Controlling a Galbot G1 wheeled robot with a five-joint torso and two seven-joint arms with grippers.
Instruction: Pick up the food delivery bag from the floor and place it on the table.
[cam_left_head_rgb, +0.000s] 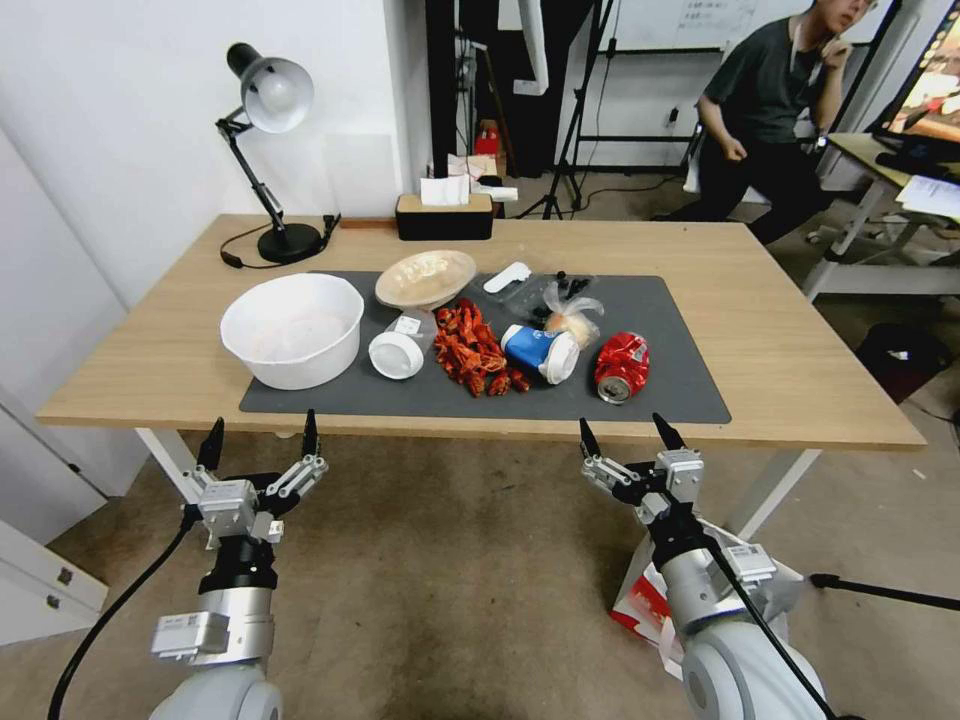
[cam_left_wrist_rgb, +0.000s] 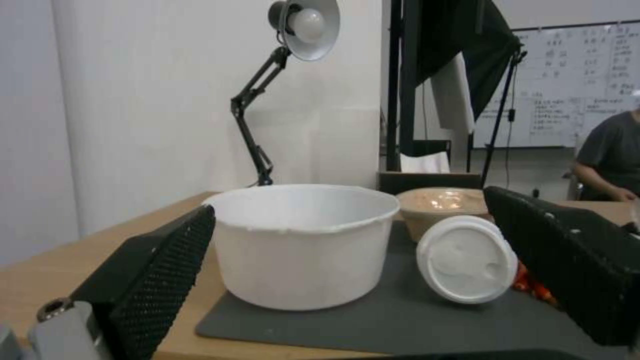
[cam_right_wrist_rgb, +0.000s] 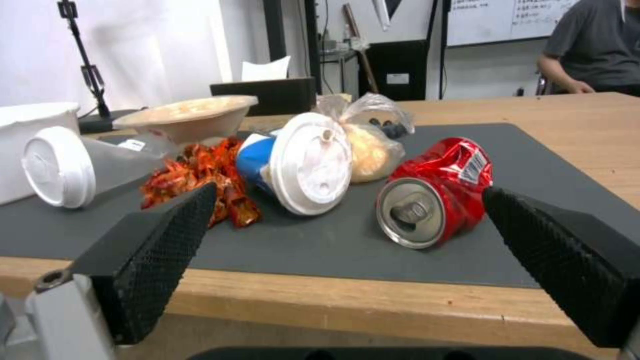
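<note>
The food delivery bag (cam_left_head_rgb: 643, 603) stands on the floor (cam_left_head_rgb: 450, 580) at the right, below the table's front edge. Its red-and-white side peeks out from behind my right arm, which hides most of it. My right gripper (cam_left_head_rgb: 624, 428) hangs open and empty above the bag, just in front of the table (cam_left_head_rgb: 800, 360). In the right wrist view the right gripper (cam_right_wrist_rgb: 350, 195) faces a crushed red can (cam_right_wrist_rgb: 433, 192) on the dark mat (cam_right_wrist_rgb: 547, 165). My left gripper (cam_left_head_rgb: 262, 425) is open and empty at the same height, before the table's left half.
On the mat lie a white bowl (cam_left_head_rgb: 292, 328), a lidded cup (cam_left_head_rgb: 540, 352), red crayfish shells and a tan bowl (cam_left_head_rgb: 425, 278). A lamp (cam_left_head_rgb: 270, 100) and tissue box (cam_left_head_rgb: 444, 215) stand behind. White table legs (cam_left_head_rgb: 770, 490), a cabinet (cam_left_head_rgb: 40, 560) and a tripod leg (cam_left_head_rgb: 880, 592) border the floor.
</note>
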